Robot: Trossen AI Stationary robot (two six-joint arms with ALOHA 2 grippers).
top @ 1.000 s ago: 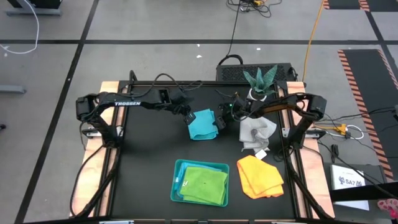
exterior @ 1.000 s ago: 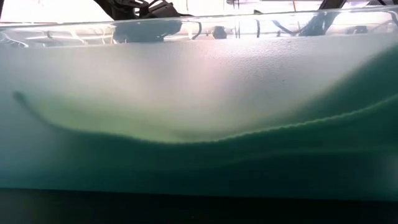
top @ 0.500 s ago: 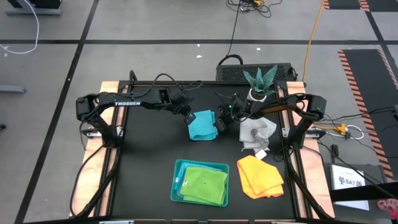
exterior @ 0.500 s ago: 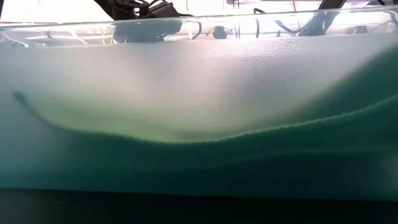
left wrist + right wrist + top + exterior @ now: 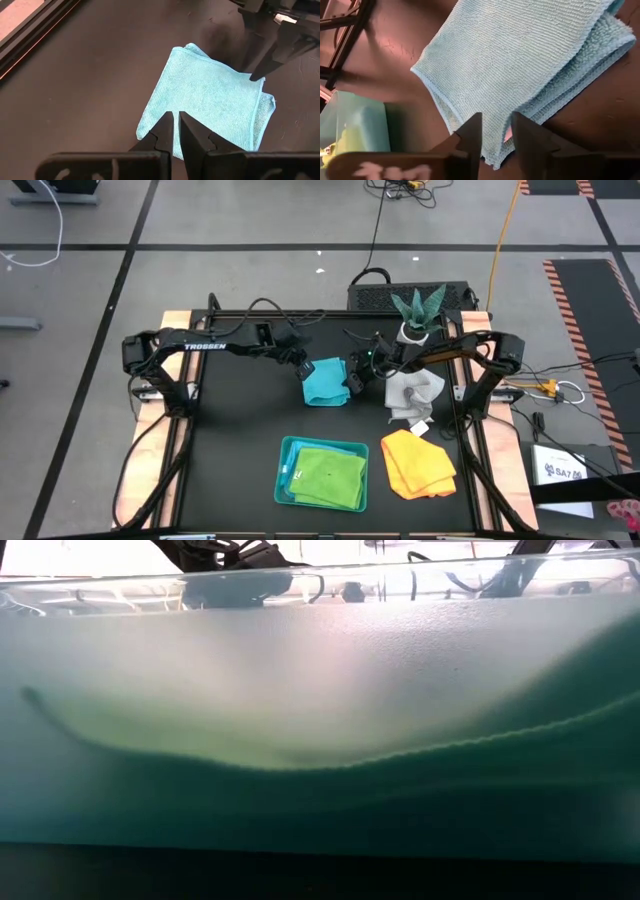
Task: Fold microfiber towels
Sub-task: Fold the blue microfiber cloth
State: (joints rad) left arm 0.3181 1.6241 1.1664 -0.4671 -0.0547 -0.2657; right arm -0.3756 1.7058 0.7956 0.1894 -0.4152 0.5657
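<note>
A folded turquoise towel (image 5: pixel 325 383) lies flat on the black table, between my two grippers. My left gripper (image 5: pixel 176 116) is shut, with only a slit between its fingers, and its tips are over the towel's (image 5: pixel 210 105) left edge. My right gripper (image 5: pixel 496 127) is open, its fingers over the towel's (image 5: pixel 520 55) right edge. In the left wrist view one right fingertip (image 5: pixel 257 76) reaches that edge. A pale grey-white towel (image 5: pixel 412 393) and a yellow-orange towel (image 5: pixel 418 463) lie at the right. A lime green towel (image 5: pixel 330 476) rests in the teal tray (image 5: pixel 284 470). My left gripper has its shut tips over the turquoise towel's left edge (image 5: pixel 157 117), slanting down from the table's left; I cannot tell whether they touch it. My right gripper has its fingertips at the towel's right edge (image 5: pixel 252 85), slanting down from the right; I cannot tell whether they touch.
A potted plant (image 5: pixel 417 315) stands at the far edge behind the right arm. The tray's wall (image 5: pixel 320 740) fills the low view and hides the table behind it. Bare black table (image 5: pixel 230 440) lies at the near left.
</note>
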